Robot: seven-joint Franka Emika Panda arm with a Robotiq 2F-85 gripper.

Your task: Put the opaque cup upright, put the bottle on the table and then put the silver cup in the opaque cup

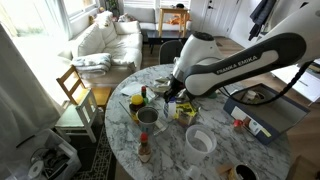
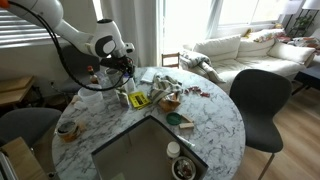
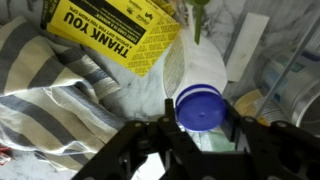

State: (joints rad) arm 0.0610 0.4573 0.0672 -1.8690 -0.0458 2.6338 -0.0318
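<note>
A white bottle (image 3: 197,70) with a blue cap stands next to a yellow "THANK YOU" bag (image 3: 115,35), cap towards the wrist camera. My gripper (image 3: 200,118) has a finger on each side of the blue cap and looks shut on it. In both exterior views the gripper (image 1: 172,98) (image 2: 126,82) is at the bottle beside the yellow bag (image 1: 186,112) near the table's middle. The opaque white cup (image 1: 200,141) stands upright, rim up, apart from the gripper. The silver cup (image 1: 147,116) stands upright on the table beside the gripper.
The round marble table (image 1: 175,160) is cluttered. It holds a small red-capped sauce bottle (image 1: 144,150), a dark cup (image 1: 244,172), a box (image 1: 262,126) and a striped cloth (image 3: 60,95). A dark chair (image 2: 255,100) and a wooden chair (image 1: 75,90) stand at the table's edge.
</note>
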